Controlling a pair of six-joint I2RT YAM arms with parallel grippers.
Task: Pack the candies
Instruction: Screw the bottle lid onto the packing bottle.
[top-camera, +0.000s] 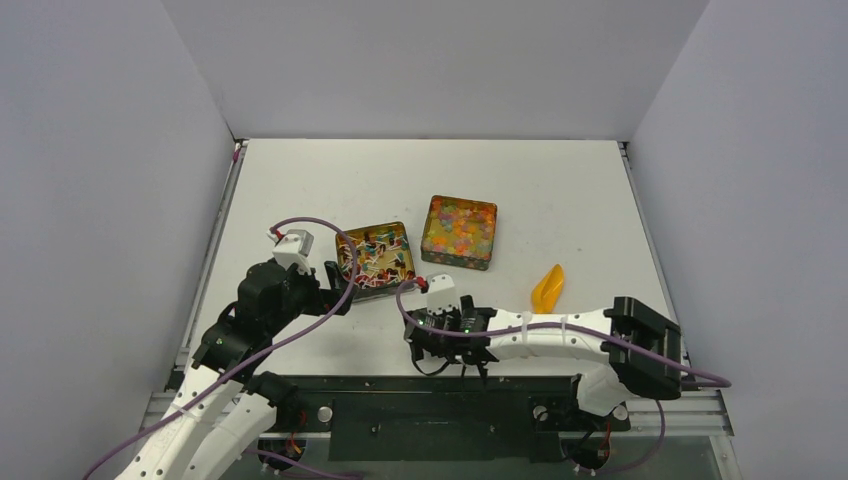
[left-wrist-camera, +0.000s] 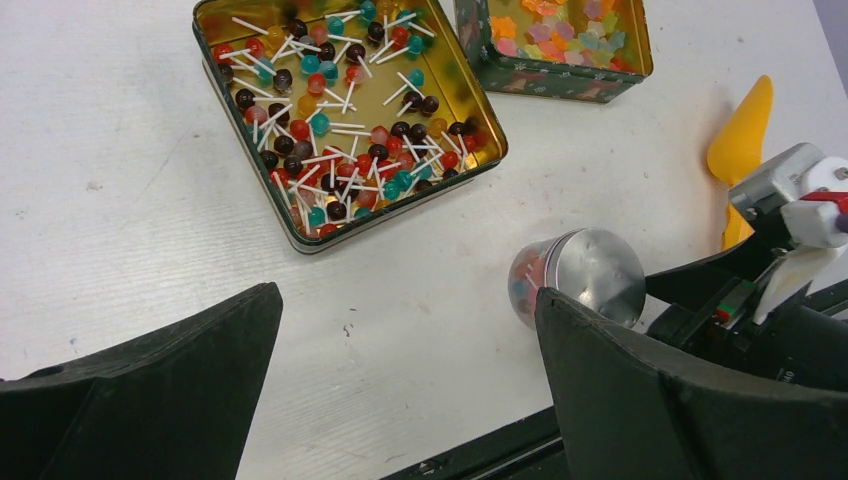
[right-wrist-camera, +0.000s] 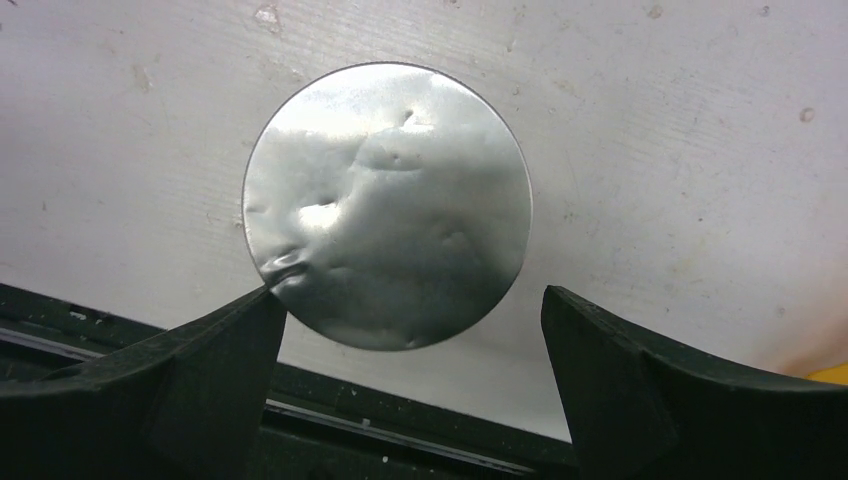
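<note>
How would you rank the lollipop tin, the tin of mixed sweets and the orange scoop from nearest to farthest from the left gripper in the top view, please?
1. The lollipop tin: just to the right of the left gripper, at its open jaws.
2. The tin of mixed sweets: beyond the first tin, to the right and slightly farther back.
3. The orange scoop: farthest, far over on the right.

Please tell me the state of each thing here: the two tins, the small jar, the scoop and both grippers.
Lollipop tin: open, no lid, partly filled with lollipops.
Second tin: open, holds pastel candies.
Jar: standing, silver lid on, some sweets inside.
Orange scoop: lying on the table, not held.
Left gripper: open, holding nothing.
Right gripper: open, fingers on both sides of the lid.
</note>
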